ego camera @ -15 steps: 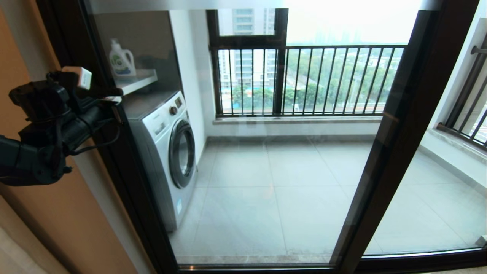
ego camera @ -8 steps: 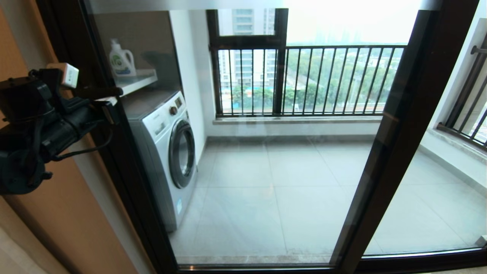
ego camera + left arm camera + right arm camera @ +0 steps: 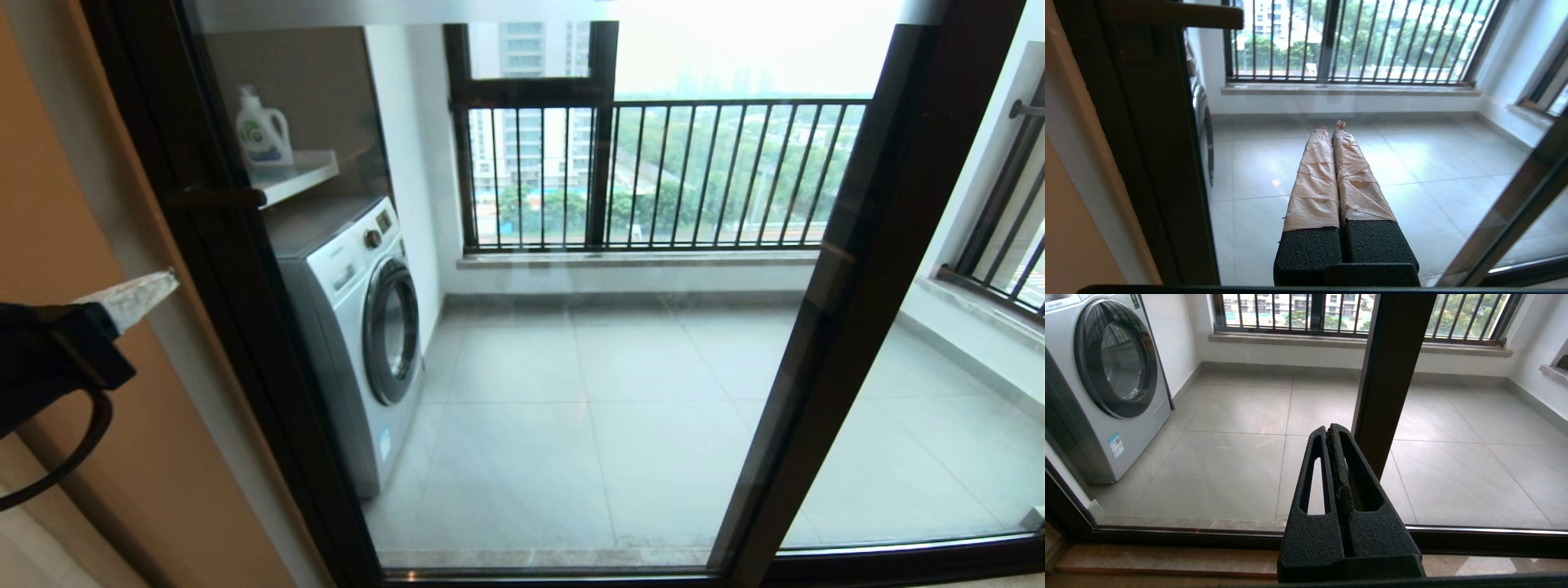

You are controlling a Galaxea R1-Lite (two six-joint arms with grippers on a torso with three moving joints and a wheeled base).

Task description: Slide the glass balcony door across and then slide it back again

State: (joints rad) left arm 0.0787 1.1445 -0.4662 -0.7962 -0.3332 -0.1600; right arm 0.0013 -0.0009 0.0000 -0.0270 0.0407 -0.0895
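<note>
The glass balcony door fills the middle of the head view, its left upright hard against the tan wall and its right upright overlapping a second glass panel; a short dark handle juts from the left upright. Behind the clear pane, a washing machine stands under a shelf bearing a detergent bottle. The left gripper, tape-wrapped fingers pressed together on nothing, hangs near the wall below the handle, touching neither; the right gripper, likewise closed and empty, is low before the glass.
</note>
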